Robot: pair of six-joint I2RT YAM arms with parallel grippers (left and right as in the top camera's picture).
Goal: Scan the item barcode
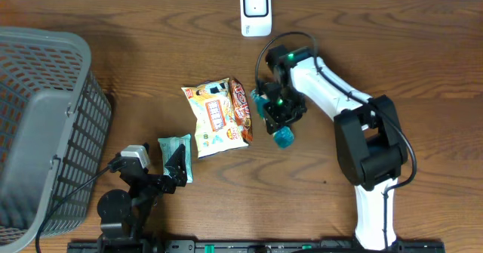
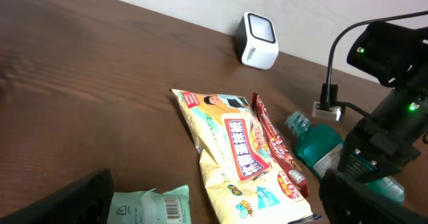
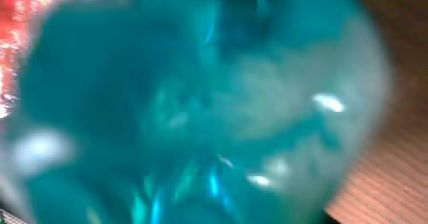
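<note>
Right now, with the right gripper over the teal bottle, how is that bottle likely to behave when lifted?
The teal bottle lies on its side and looks round, so it may roll if nudged. Its glossy, translucent plastic probably makes it slippery. It looks rigid, unlike the red snack bag beside it.

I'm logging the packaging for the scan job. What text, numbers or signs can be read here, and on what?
Yellow snack bag: red panel of large Chinese characters, too blurred to quote.
Red wrapper: printed lettering, unreadable.
Green packet: a barcode and a small triangle sign; digits too small.
Scanner: dark lettering on its side, too small.
Teal bottle: label, unreadable.
No text can be quoted with certainty.
</note>
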